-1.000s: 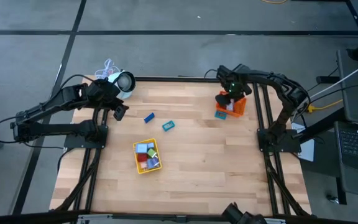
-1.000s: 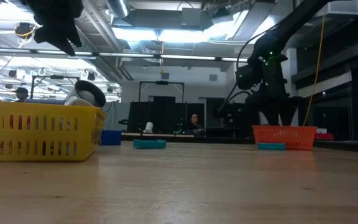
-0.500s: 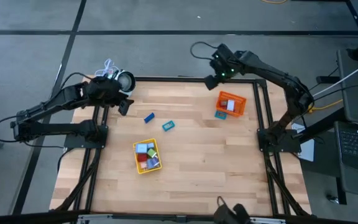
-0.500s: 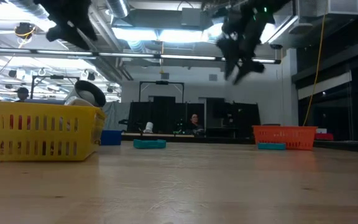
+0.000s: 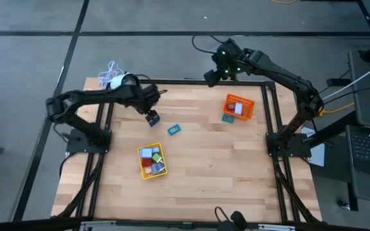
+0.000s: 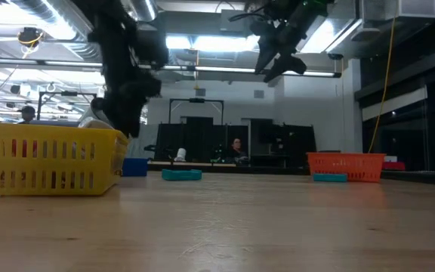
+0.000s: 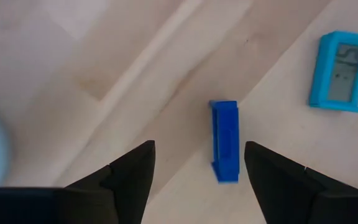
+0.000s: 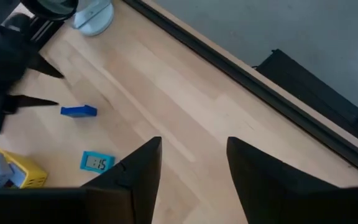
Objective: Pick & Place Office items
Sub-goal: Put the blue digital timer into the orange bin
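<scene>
Your blue block [image 7: 225,140] stands on its long edge on bare wood in the far-left part of the table [image 5: 223,173], its long axis running between the left gripper's [image 7: 199,163] spread, empty fingers, which hover over it. Open wood surrounds it; the light-blue piece [image 7: 342,71] lies just to its right, apart. The yellow tray [image 5: 151,160], holding several pieces, sits nearer. Your right gripper [image 8: 192,163] hangs parted and empty above the table's far edge, left of the orange tray [image 5: 239,107].
</scene>
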`<state>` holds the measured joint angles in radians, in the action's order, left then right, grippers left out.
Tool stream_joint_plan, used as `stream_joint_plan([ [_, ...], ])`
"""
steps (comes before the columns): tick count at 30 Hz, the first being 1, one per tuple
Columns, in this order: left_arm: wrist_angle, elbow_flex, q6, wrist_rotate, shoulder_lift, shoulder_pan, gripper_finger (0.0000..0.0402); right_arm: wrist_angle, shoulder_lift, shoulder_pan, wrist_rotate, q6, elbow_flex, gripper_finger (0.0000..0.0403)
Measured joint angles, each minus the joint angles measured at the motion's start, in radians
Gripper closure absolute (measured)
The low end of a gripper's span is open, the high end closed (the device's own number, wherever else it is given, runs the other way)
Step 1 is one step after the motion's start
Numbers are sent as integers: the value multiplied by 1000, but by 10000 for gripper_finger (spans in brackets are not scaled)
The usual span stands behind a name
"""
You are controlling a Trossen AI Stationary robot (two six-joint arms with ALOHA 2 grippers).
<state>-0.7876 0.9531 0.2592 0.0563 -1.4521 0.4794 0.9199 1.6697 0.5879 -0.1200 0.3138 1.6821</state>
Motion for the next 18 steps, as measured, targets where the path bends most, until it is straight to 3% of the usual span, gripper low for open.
stream_joint_plan([
  [6, 53, 1, -15, -17, -108, 1, 149, 0, 0, -1, -1, -26, 0, 215],
  [18, 70, 2, -11, -29, -187, -8, 149, 0, 0, 2, -1, -53, 0, 215],
])
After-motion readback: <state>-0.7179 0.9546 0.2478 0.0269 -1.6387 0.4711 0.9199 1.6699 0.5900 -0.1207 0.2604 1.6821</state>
